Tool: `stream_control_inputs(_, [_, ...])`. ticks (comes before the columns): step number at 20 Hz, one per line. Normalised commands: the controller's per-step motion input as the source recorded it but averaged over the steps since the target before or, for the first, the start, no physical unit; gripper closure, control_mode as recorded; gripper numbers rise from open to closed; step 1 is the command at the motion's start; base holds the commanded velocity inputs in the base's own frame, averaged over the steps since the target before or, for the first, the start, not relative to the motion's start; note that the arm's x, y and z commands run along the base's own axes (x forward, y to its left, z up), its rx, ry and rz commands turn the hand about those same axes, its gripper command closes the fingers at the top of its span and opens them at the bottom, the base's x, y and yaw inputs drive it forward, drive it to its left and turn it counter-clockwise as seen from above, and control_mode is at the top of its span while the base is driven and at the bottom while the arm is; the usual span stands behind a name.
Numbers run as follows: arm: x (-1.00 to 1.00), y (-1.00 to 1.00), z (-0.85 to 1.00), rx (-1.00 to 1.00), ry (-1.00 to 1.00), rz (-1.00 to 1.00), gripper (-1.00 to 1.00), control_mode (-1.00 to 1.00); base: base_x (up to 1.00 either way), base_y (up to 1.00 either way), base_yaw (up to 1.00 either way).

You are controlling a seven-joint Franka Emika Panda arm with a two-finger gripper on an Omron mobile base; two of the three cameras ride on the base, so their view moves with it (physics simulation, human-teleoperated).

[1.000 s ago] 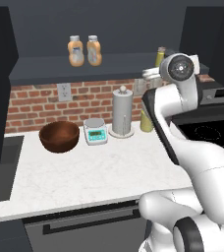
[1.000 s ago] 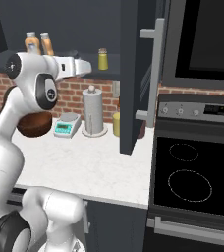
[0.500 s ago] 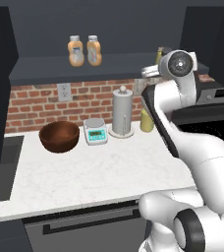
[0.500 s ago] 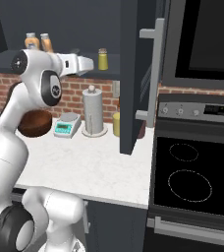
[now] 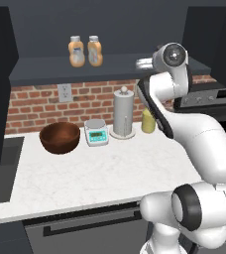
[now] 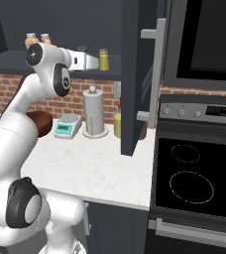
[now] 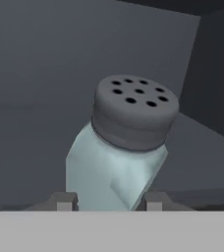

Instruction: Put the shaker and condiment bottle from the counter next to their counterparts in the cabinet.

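The gripper [image 7: 109,202] reaches into the cabinet [image 5: 110,69] at shelf height, its fingers [image 7: 64,201] pressed on either side of the shaker [image 7: 119,147], which leans in the grasp with its dark holed cap tilted. In the right base view the slim yellow-green shaker [image 6: 104,59] stands just beyond the hand. Two orange-tan bottles [image 5: 83,51] already stand together on the shelf's left. The risk: letting go of a tilted shaker could tip it, or a further reach could knock over its yellow-green counterpart.
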Motion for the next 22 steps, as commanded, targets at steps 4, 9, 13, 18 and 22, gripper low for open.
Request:
stream_control_inputs(4, [0.24, 0.09, 0.17, 0.0, 0.05, 0.0, 1.0, -1.0, 0.0, 0.0, 0.0])
stream_control_inputs(9, [0.2, 0.1, 0.14, -0.01, 0.08, 0.0, 1.0, -1.0, 0.0, 0.0, 0.0])
stream_control_inputs(13, [0.09, 0.03, 0.0, -0.02, 0.1, 0.0, 1.0, -1.0, 0.0, 0.0, 0.0])
stream_control_inputs(18, [0.13, 0.01, 0.0, 0.0, 0.03, 0.0, 1.0, -1.0, 0.0, 0.0, 0.0])
stream_control_inputs(22, [0.25, 0.0, 0.0, 0.0, 0.03, 0.0, 1.0, -1.0, 0.0, 0.0, 0.0])
